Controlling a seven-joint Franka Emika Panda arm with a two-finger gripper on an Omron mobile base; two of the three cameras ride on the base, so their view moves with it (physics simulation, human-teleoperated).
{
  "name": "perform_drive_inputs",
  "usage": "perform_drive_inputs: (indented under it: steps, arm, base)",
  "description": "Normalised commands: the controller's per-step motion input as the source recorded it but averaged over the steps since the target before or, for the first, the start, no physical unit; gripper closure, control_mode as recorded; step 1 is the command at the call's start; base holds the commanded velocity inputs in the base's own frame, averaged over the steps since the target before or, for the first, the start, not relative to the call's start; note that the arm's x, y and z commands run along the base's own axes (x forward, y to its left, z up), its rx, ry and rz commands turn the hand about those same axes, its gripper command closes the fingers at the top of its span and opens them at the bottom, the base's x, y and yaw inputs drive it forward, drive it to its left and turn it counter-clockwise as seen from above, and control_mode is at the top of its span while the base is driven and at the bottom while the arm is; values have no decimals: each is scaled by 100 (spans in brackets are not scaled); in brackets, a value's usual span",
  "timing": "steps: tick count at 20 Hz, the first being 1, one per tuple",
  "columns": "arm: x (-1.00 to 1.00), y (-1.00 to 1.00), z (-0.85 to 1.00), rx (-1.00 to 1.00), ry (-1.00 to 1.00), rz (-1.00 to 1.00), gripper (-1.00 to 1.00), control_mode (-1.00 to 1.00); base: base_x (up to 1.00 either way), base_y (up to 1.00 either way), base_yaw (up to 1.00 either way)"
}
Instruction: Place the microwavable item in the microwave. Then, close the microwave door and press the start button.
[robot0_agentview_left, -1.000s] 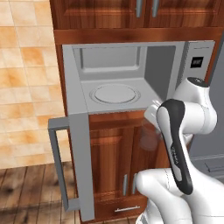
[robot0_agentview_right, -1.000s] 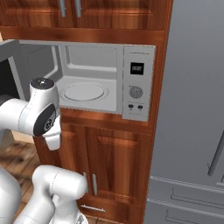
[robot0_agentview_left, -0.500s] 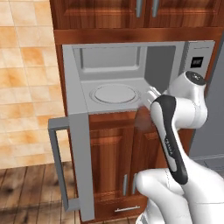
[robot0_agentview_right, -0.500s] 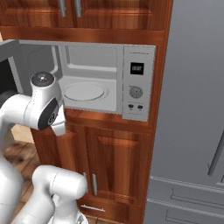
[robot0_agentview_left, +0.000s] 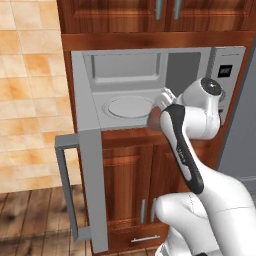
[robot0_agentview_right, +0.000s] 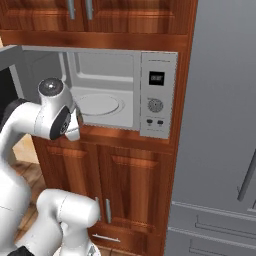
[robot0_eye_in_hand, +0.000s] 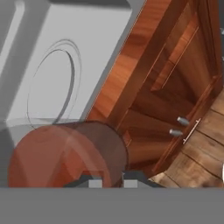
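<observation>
The gripper (robot0_eye_in_hand: 107, 183) is clamped on the glass tumbler (robot0_eye_in_hand: 68, 155) of reddish-brown liquid; in the hand view the two dark fingertips (robot0_eye_in_hand: 89, 181) sit against the base of the glass, which lies large across the lower left of that view. In the left base view the tumbler (robot0_agentview_left: 154, 119) appears as a reddish shape just in front of the microwave (robot0_agentview_left: 150, 85) opening, at its lower front edge, right of the round turntable (robot0_agentview_left: 131, 107). Whether the glass has crossed the front edge of the cavity cannot be told.

The microwave door (robot0_agentview_left: 90, 165) stands fully open, swung out to the left, with its vertical grey bar handle (robot0_agentview_left: 67, 190) toward the near side. The light grey interior holds the turntable (robot0_agentview_right: 98, 104), bare. The control panel (robot0_agentview_right: 156, 95) is on the right of the cavity, with a dark display (robot0_agentview_right: 156, 78), a dial (robot0_agentview_right: 155, 105) and small buttons (robot0_agentview_right: 153, 121) below it.

The microwave is built into reddish wooden cabinets (robot0_agentview_right: 125, 185). A grey refrigerator (robot0_agentview_right: 220, 125) stands to the right. Beige wall tiles (robot0_agentview_left: 30, 100) and a wooden floor (robot0_agentview_left: 30, 225) lie to the left.
</observation>
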Motion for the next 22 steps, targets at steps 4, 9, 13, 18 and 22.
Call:
perform_drive_inputs:
  steps: [4,9,13,18,22]
  arm:
    - [54,0,2,1,-13,-6,100,-100]
    - [57,0,0,3,-11,-1,100,-100]
    - [47,0,0,1,-5,-1,100,-100]
    - [50,0,0,0,-1,-4,100,-100]
    - [53,0,0,0,0,-2,100,-100]
  base:
    - [0,0,0]
    - [0,0,0]
    - [0,0,0]
    - [0,0,0]
    - [0,0,0]
